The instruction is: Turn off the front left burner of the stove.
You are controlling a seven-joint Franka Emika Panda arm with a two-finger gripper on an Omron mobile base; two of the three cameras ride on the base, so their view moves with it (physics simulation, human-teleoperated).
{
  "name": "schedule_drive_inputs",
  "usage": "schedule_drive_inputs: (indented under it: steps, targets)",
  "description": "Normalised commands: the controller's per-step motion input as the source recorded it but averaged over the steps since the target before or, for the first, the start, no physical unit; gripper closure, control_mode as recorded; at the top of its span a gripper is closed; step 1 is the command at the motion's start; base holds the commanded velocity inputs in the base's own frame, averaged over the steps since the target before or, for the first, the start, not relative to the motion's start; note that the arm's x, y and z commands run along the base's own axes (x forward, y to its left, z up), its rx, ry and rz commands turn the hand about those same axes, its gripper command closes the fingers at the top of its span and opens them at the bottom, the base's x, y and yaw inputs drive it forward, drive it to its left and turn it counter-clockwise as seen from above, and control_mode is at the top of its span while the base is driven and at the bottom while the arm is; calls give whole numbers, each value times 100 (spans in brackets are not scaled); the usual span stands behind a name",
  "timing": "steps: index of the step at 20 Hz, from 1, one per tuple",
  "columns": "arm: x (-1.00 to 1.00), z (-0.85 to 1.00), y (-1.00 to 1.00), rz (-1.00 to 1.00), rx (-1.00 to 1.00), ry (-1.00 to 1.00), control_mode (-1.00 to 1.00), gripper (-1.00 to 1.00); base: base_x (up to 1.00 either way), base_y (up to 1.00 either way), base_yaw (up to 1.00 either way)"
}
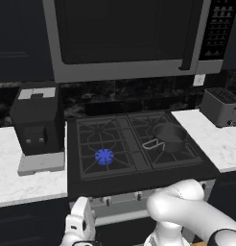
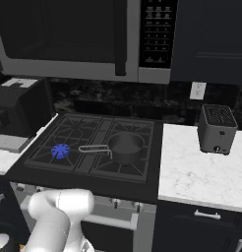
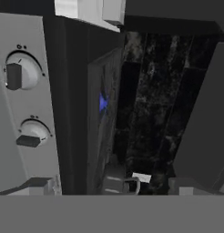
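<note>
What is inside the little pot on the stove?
The pot on the stove looks empty: its dark inner wall and some of its bottom show nothing. The near rim covers the rest of the bottom.

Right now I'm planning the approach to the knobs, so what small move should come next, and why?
Probably ease the gripper toward the upper knob in the hand view. The front left burner is lit blue on the stove. Two knobs sit at that view's left, neither touched. Which knob governs this burner I cannot tell.
</note>
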Motion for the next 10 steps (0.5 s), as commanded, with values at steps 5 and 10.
schedule_drive_inputs:
  steps: [5,10]
  targets:
    - [0,-64,0,17,0,-7,-100,-100,0,0,0]
    - [17,-24,0,12,0,-13,-100,-100,0,0,0]
